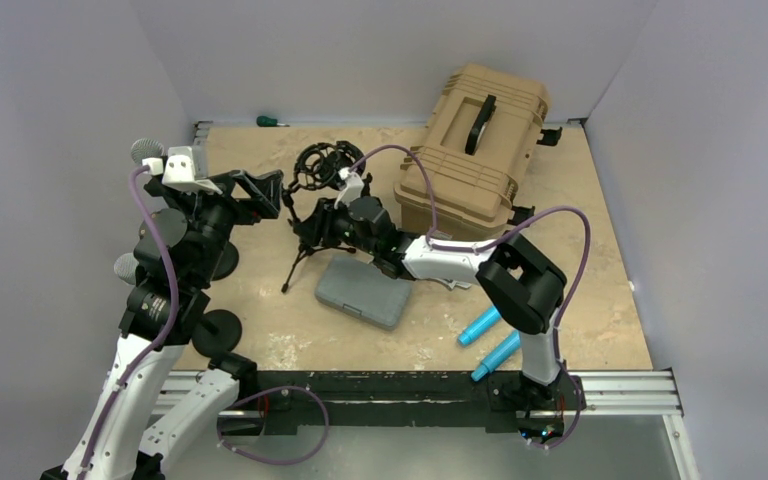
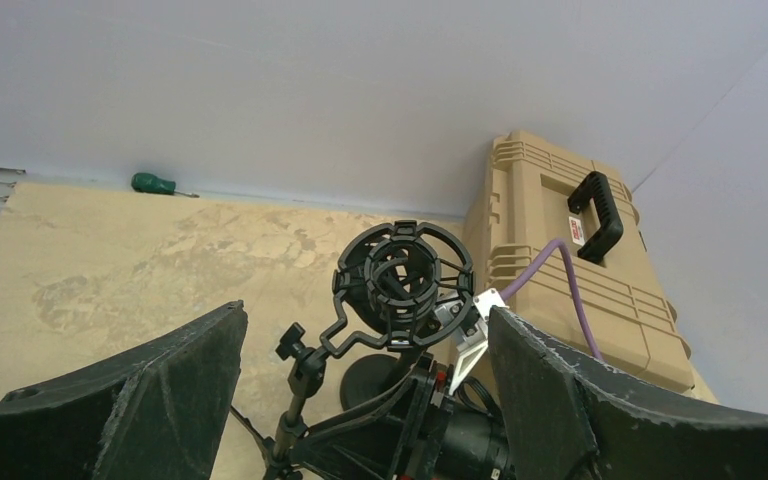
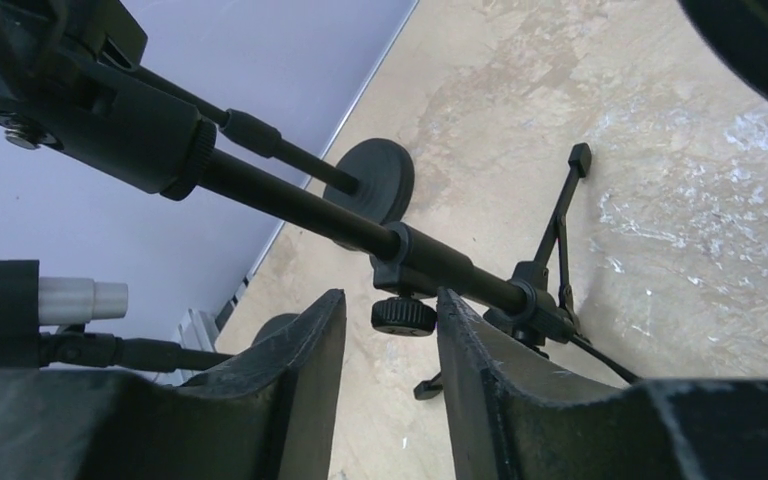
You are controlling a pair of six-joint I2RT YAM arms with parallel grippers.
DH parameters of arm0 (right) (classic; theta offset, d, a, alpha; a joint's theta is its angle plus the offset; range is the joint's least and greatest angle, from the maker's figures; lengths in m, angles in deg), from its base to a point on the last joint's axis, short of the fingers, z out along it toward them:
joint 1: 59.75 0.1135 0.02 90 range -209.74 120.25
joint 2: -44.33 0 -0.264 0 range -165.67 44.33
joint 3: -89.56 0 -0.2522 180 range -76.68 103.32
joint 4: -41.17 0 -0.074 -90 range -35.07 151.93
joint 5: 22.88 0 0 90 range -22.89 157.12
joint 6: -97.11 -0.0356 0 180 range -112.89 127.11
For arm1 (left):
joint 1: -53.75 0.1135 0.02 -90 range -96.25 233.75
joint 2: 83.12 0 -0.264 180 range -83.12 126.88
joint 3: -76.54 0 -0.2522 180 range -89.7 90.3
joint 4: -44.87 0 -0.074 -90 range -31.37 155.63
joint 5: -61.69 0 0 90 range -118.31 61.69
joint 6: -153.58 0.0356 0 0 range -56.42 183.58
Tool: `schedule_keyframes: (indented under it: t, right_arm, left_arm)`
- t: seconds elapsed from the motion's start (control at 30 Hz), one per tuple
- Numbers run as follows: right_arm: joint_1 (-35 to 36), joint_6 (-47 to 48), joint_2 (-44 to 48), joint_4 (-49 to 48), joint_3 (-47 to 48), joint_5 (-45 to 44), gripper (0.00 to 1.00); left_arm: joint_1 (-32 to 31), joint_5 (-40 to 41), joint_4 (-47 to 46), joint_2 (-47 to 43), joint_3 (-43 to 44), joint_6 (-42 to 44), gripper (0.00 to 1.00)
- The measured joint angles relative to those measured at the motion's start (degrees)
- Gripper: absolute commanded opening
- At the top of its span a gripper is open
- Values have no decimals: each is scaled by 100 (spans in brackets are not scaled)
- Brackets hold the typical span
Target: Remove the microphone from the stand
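The table (image 1: 580, 280) carries a tan case (image 1: 470, 150) in its far right corner. The tripod stand (image 3: 290, 200) rises just left of that case, toward the far edge and a little left of the middle.

The right gripper (image 3: 388, 300) has its jaws at a narrow gap around the stand's pole. A small knob (image 3: 403, 315) hangs between them, and I see no contact yet. The left gripper (image 2: 365, 312) is spread wide and holds nothing. It hovers near the left edge, facing the shock mount (image 2: 458, 270) at the stand's top.

The microphone (image 2: 398, 282), as best I can judge, is one of the grey mesh-headed ones at the left edge, and that cradle looks empty. Seen end-on its inner ring barely separates from the outer ones, and I can't swear to it. Its long axis looks to run through the ring, tilted up and toward the near left, so one end points at the open hand.

I'd expect a stiff, smooth, fairly dense barrel that could slip in the fingers, and a springy mount that yields. The tripod looks light and tippy. The hold belongs on the bare barrel, not on the cage or its bands.
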Motion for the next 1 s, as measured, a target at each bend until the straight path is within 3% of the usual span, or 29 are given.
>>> schedule_keyframes:
  t: [0.4,0.5,0.73,1.0]
  right_arm:
    - [354,205,-87,66,118,-579,39]
    - [382,208,-87,50,103,-649,34]
    - [391,251,-85,-33,11,-916,0]
    - [702,546,-85,4,50,-1829,0]
  left_arm:
    - [0,0,0,0,0,0,88]
    - [0,2,0,0,0,0,88]
    - [0,2,0,0,0,0,88]
    - [0,2,0,0,0,0,87]
